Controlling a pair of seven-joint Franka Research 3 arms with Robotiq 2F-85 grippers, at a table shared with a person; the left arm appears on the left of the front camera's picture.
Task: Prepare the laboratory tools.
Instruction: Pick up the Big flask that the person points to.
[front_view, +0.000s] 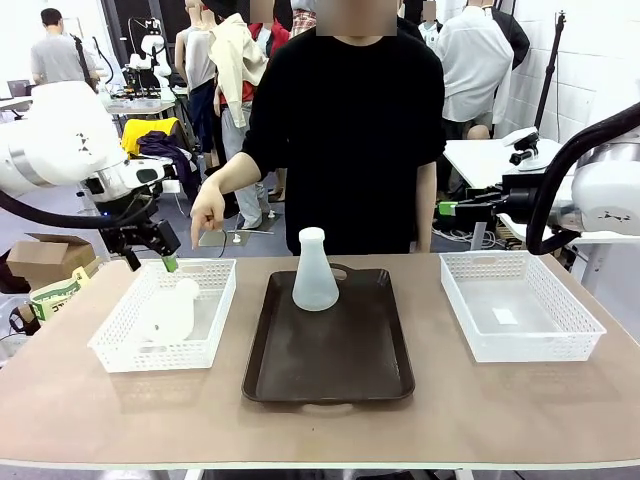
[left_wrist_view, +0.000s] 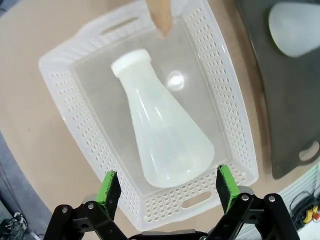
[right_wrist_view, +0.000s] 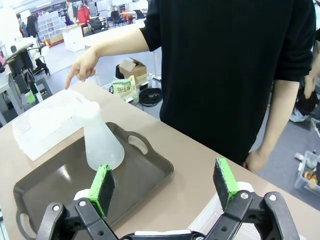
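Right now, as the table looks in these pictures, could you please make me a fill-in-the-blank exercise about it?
On the dark tray, one flask stands ____.
The other flask lies on its side in the ____ white basket.
The person's hand ____ at that basket.
The left gripper above it is ____.
Missing words: upright, left, points, open.
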